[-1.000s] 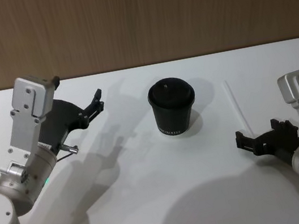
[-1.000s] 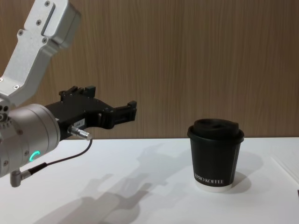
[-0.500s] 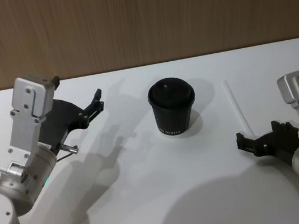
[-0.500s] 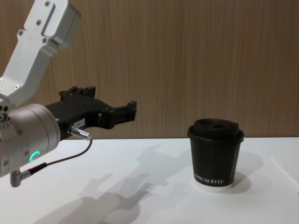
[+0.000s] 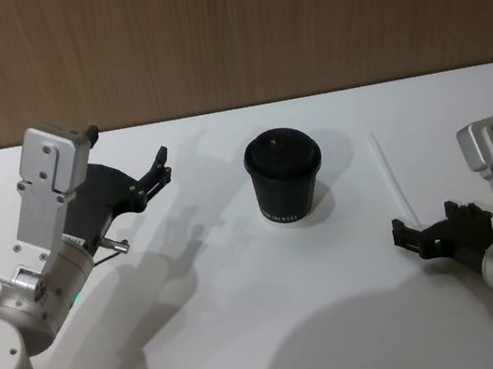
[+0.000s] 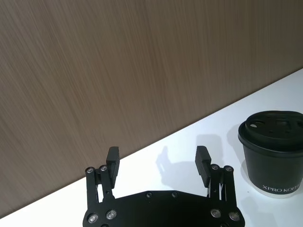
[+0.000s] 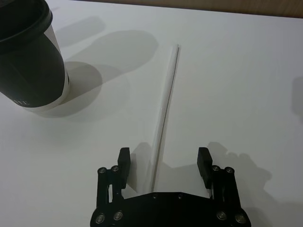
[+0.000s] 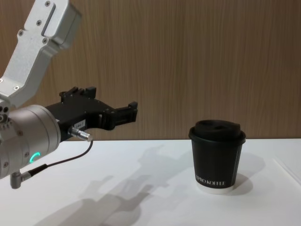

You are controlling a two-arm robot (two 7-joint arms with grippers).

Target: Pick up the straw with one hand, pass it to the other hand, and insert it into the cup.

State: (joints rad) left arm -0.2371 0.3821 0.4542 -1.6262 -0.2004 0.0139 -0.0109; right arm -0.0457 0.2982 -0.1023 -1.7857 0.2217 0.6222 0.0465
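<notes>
Two grippers, both spread wide and empty. At the near right, the right gripper (image 7: 164,155) hangs low over the table (image 5: 253,335), and the straw's (image 7: 164,104) near end lies between its fingers. The straw lies flat, its long axis running straight away toward the far side. Farther off and to the left stands the cup (image 5: 285,176), lid on. The left gripper (image 6: 157,155) hovers low at the left, so the right arm is much nearer for the pick.

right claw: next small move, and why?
Probably lower the right claw a little and shut it on the straw. The straw lies flat on the table, ungripped. Its near end runs between that claw's open fingers, so it looks lined up. The left claw hangs open to the left of the cup.
</notes>
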